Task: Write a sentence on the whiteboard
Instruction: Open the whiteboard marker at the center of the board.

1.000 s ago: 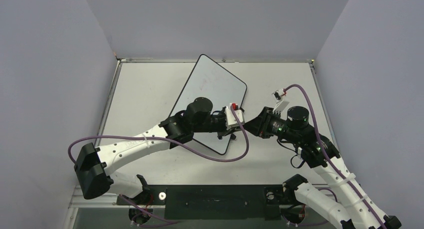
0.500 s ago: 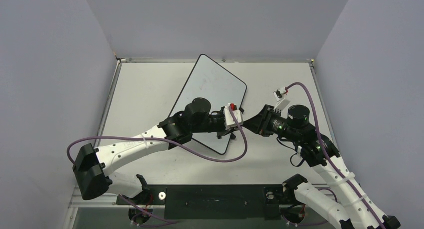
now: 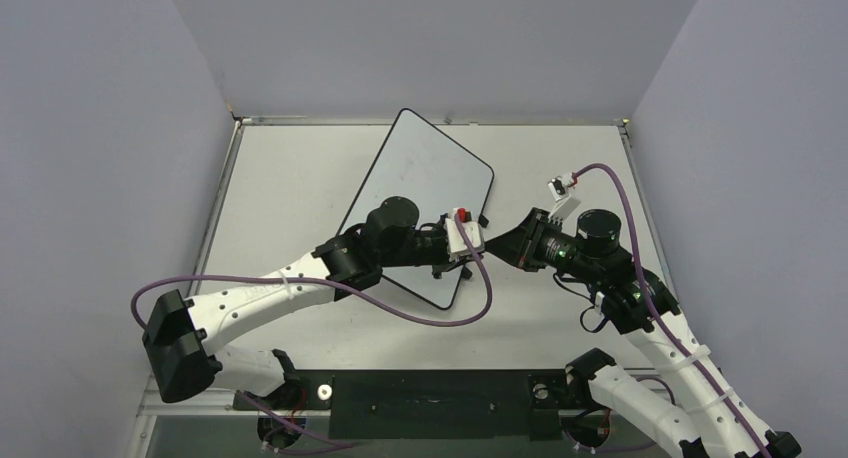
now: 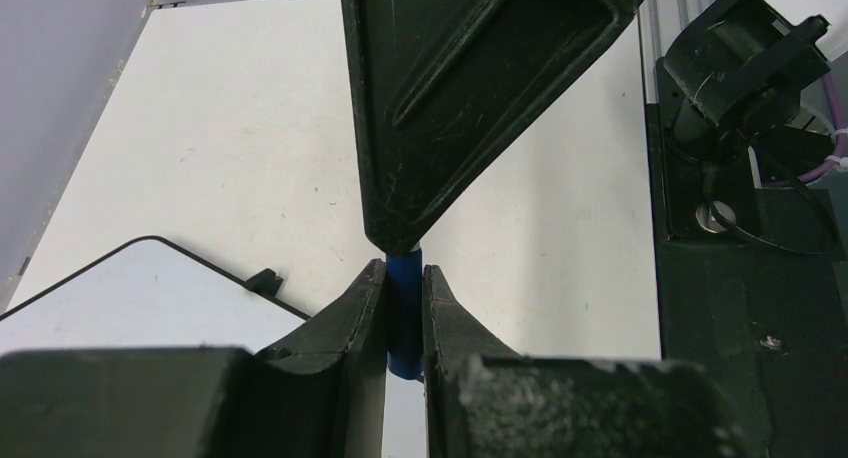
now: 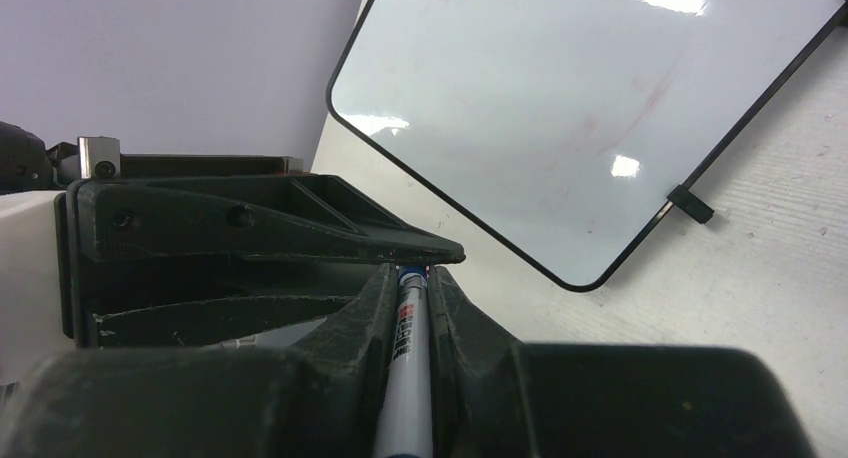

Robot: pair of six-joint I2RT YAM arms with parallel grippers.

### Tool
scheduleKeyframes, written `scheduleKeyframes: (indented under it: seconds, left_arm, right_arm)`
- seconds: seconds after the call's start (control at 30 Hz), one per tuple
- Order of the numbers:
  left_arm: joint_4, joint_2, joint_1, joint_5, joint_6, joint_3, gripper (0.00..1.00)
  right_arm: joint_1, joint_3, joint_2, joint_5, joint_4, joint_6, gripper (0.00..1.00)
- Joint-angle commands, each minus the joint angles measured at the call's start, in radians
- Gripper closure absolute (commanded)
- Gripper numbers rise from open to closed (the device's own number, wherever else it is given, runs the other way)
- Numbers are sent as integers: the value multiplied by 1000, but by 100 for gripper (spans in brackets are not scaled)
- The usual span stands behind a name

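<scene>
Uncapping step, by look; left gripper clamped on blue cap; right gripper clamped on marker barrel; whiteboard unwritten on bench; next, likely straight pull apart

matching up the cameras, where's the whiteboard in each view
top external: whiteboard mid-frame, lying at an angle
left wrist: whiteboard corner at lower left
right wrist: whiteboard fills the upper right
shared landmark: small black tab on its edge
</scene>
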Motion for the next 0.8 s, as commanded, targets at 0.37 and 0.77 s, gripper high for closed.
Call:
scheduleKeyframes:
  seconds: [0.37,0.77]
  left_arm:
    - [-21,-153,-5,-104,42,-84,100]
    - [-23,-372,-5,-251,-75,-265,100]
  right_arm:
    - [-87,62,14,98,-73,6,100]
    - [-165,90,32,58,-97,-20,100]
